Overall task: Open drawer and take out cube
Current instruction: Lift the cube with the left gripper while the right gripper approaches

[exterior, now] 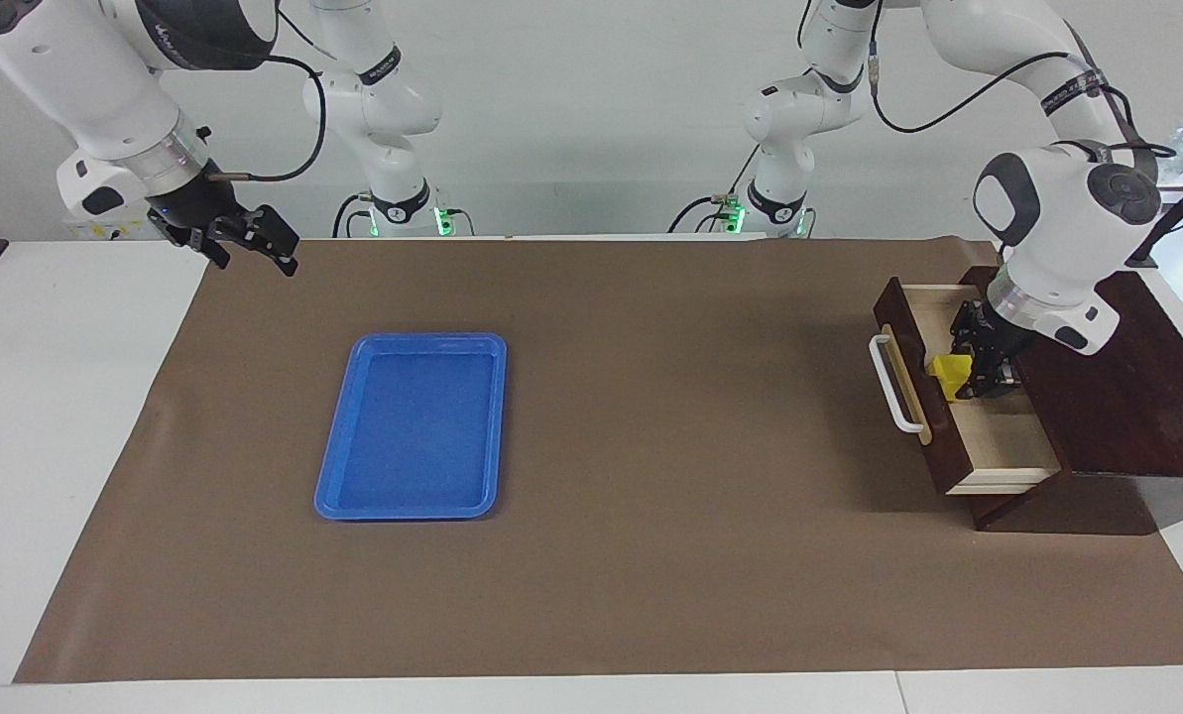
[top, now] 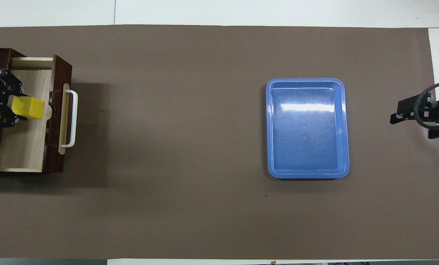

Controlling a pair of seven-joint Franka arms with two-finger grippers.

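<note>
The dark wooden drawer (exterior: pixel 998 436) (top: pixel 24 147) stands pulled out of its box at the left arm's end of the table, its white bar handle (exterior: pixel 893 385) (top: pixel 72 118) toward the table's middle. My left gripper (exterior: pixel 970 373) (top: pixel 18 107) is shut on the small yellow cube (exterior: pixel 949 375) (top: pixel 28 107), holding it tilted just above the drawer's pale wood floor. My right gripper (exterior: pixel 254 243) (top: pixel 412 110) hangs open over the mat's edge at the right arm's end, holding nothing.
A flat blue tray (exterior: pixel 482 426) (top: pixel 342 129) lies on the brown mat (exterior: pixel 631 476) toward the right arm's end. The dark wooden box (exterior: pixel 1126 397) sits at the mat's edge under the left arm.
</note>
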